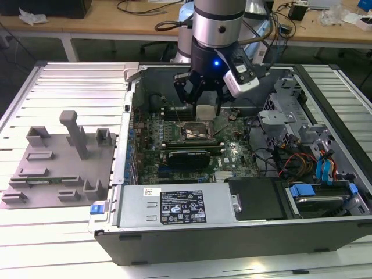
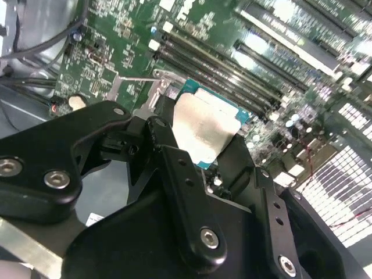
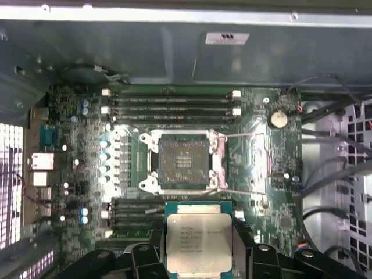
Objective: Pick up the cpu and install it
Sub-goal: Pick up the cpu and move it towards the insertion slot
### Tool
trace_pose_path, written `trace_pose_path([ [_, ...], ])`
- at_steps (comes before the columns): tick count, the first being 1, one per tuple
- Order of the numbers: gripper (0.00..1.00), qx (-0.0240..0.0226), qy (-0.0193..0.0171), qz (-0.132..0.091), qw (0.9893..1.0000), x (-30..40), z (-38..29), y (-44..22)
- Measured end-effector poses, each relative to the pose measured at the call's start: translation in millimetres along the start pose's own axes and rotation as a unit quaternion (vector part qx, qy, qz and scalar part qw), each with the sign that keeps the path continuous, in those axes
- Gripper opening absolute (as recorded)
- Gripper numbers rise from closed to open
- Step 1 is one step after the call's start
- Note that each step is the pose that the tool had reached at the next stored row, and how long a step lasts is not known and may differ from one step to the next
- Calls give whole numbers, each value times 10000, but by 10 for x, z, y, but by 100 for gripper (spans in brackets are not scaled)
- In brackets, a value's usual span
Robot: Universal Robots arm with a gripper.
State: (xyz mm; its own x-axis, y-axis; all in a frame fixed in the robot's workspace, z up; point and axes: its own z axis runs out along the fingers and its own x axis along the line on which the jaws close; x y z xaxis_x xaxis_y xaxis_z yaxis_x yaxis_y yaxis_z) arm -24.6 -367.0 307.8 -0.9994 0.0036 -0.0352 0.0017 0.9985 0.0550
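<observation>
Gripper [image 1: 203, 108]: I am seeing it pinching the cpu [image 3: 199, 241] by two opposite edges.
Cpu: hanging over the motherboard [image 3: 264, 192] inside the computer case [image 1: 244, 235] — just beside the bare socket [image 3: 185, 161], not yet seated.

Arm [image 1: 218, 20], exterior view: I had it hanging straight down from above, the silver wrist section vertical, with a black collar below it carrying a lit blue light. Gripper [image 1: 204, 109]: it pointed downward, its black linkage fingers [image 1: 185, 90] spread wide at the knuckles and drawn in toward the tips. In both wrist views the two fingers [image 3: 145, 256] pressed in from opposite sides on a small square chip [image 3: 197, 241], and I held it flat between them, silvery face toward the wrist.
</observation>
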Motion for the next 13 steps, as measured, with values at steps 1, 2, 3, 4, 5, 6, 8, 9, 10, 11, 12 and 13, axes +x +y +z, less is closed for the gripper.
trace_pose_path([
  [1,55,0,0,0,10000,6,8,26],
  [2,55,0,0,0,10000,13,18,55],
  [3,55,0,0,0,10000,19,26,78],
  [4,55,0,0,0,10000,36,48,127],
  [5,55,0,0,0,10000,45,57,146],
  [6,55,0,0,0,10000,58,68,170],
  [8,55,0,0,0,10000,82,101,230],
  [9,55,0,0,-1,10000,86,115,247],
  [10,55,1,0,0,10000,93,155,297],
  [11,55,3,0,0,10000,94,169,315],
  [12,55,8,0,0,10000,94,177,324],
  [13,55,8,0,0,10000,94,188,332],
])
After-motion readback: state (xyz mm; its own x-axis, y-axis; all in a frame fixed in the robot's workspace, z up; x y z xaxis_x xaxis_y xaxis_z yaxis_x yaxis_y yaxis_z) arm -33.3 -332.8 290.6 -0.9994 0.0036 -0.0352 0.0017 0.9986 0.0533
